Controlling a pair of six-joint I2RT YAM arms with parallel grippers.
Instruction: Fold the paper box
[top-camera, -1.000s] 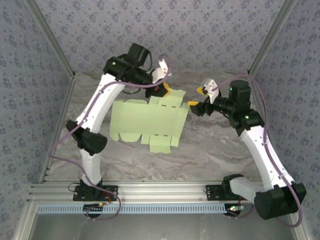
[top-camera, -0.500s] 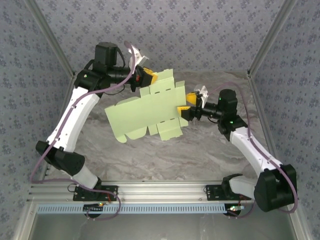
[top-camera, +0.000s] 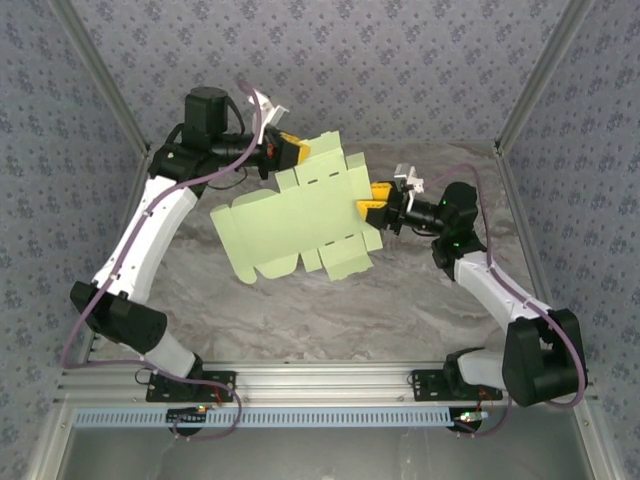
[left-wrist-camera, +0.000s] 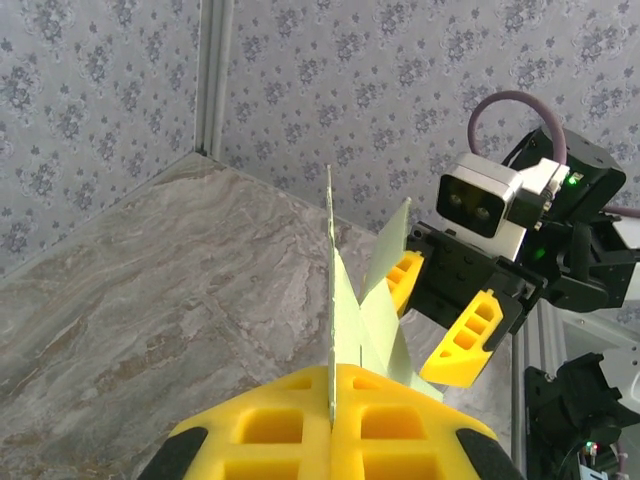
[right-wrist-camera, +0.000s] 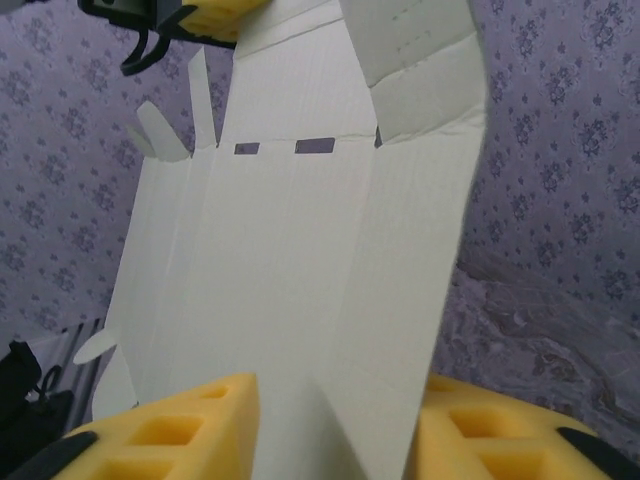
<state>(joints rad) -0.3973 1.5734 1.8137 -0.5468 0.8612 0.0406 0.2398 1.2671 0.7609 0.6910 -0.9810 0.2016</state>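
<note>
Hand on left arm (top-camera: 293, 152) (left-wrist-camera: 332, 388) at upper left, yellow pads pressed together, pinching far top edge of paper box (top-camera: 300, 215) (left-wrist-camera: 345, 300) (right-wrist-camera: 300, 250). Box unfolded: flat pale-green die-cut sheet, raised off marbled desk (top-camera: 400, 300), hanging slanted between the two arms. Rounded tabs along left and lower edges; small slots along one crease. Seen edge-on from left wrist, standing near upright. Hand on right arm (top-camera: 372, 206) (right-wrist-camera: 335, 430) at sheet's right edge, yellow fingers (right-wrist-camera: 170, 435) spread, one on each side of the card, gap showing between them, not clamped. Grey patterned walls behind.
</note>
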